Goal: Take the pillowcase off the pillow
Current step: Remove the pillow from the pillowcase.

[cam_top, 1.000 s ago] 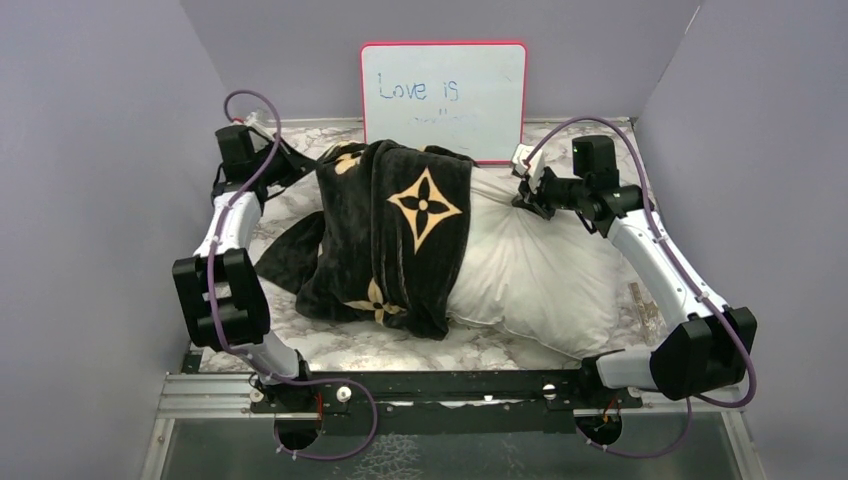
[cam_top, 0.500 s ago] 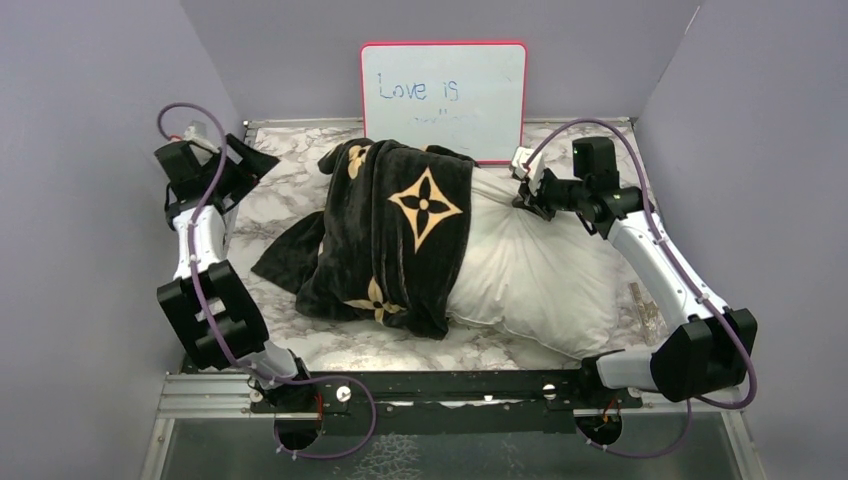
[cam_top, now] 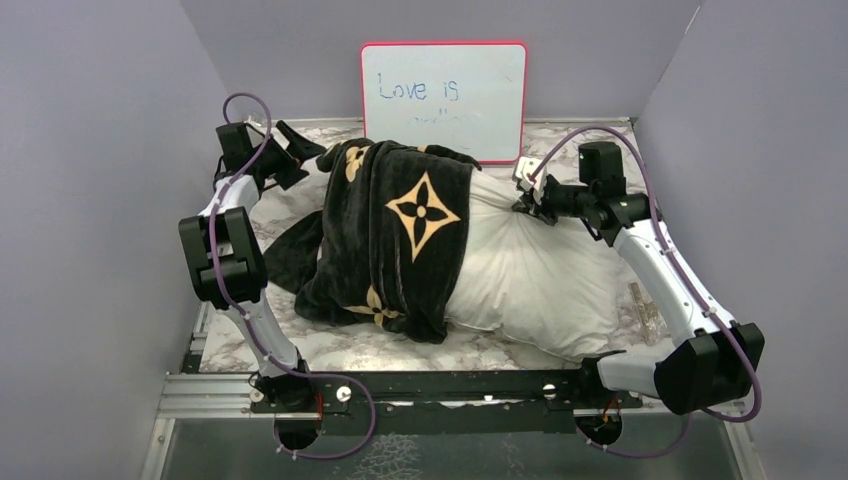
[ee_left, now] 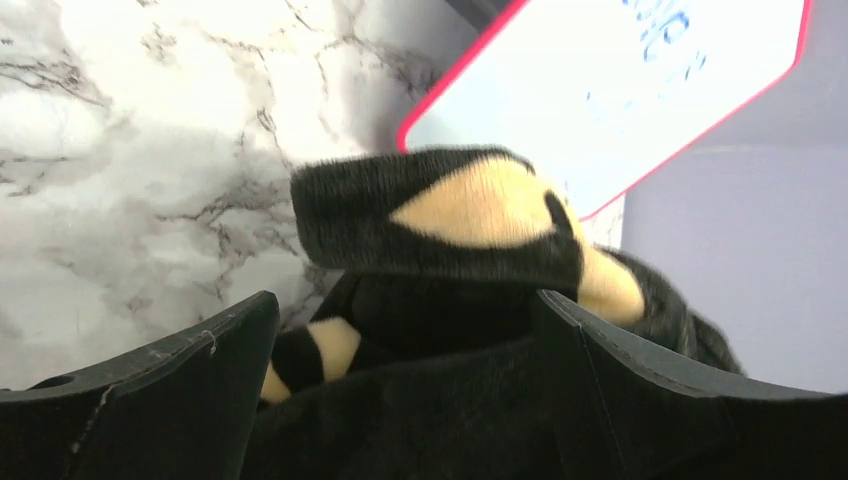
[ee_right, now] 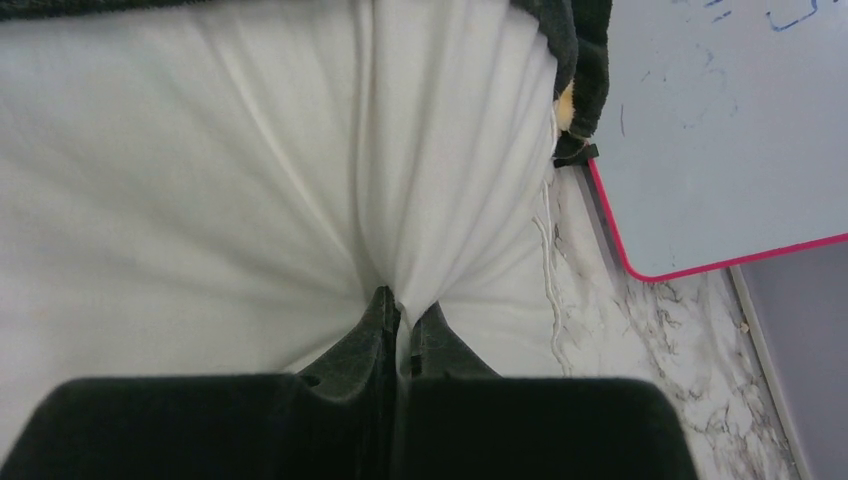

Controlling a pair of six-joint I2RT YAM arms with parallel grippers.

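Left gripper (cam_top: 303,143) is back at the far-left corner of the pillowcase (cam_top: 400,240), after swinging out towards the left wall half a second ago with nothing in it. I read that as a let-go and a return for a fresh bite. The pillowcase itself has hardly shifted over that second: it covers the left part of the pillow (cam_top: 540,270), bunched across the middle, with a loose flap trailing onto the table (cam_top: 400,350) on the near-left side. The white right half lies bare, so I judge the job partly done, with more pulling to the left needed. On the left wrist view the jaws stand wide apart, with dark fabric filling the gap between them and a folded, tan-printed edge of the pillowcase just ahead, but they are not clamped on anything yet. I cannot tell whether the fingers touch the cloth or only straddle it. My right gripper (ee_right: 400,310) has not moved: its jaws are pressed together on a pinch of the pillow's white fabric at the far-right end, near the whiteboard (cam_top: 443,95), and creases fan out from the pinch. That anchor looks sound for when the left jaws close and drag the pillowcase away.
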